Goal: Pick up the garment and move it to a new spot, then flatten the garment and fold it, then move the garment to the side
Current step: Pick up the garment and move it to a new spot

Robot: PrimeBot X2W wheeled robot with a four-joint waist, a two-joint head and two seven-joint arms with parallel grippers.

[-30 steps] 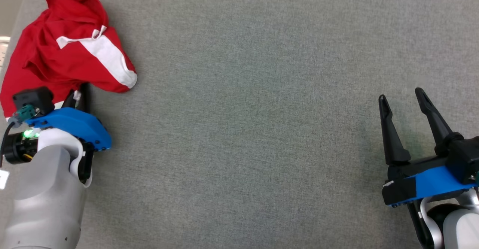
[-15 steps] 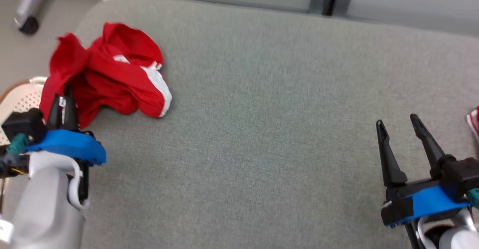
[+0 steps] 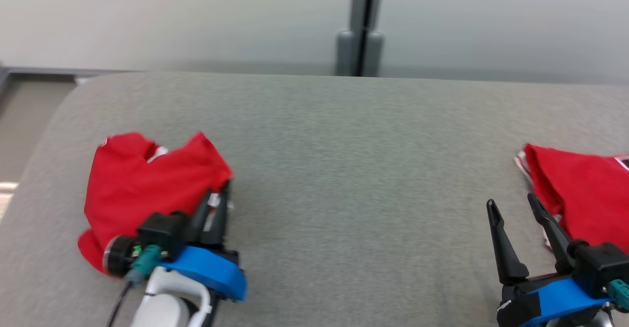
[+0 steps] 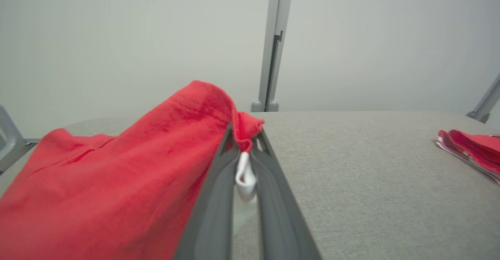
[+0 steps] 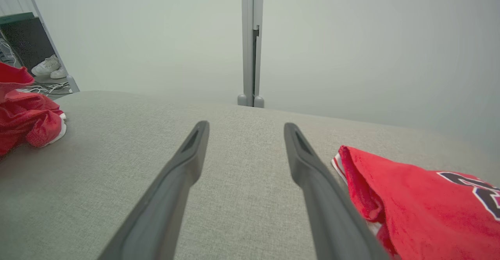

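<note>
Garment (image 3: 147, 179) pinched at the desk's (image 3: 344, 169) left end.
Your left pincer (image 3: 220, 200) squeezes its edge; your right pincer (image 3: 511, 201) is spread, empty. Looks like the moving step, already lifted: next, let it go to lay it flat.

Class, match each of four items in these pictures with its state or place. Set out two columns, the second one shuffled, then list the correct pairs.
Column A
1. left tool
2. right tool
3. crumpled red garment
4. red garment with dark lettering

Column B
a. open, holding nothing
b. lying at the right end of the table
c. shut on cloth
d. pinched at its edge, at the left end

Pairs: 1-c; 2-a; 3-d; 4-b
</note>
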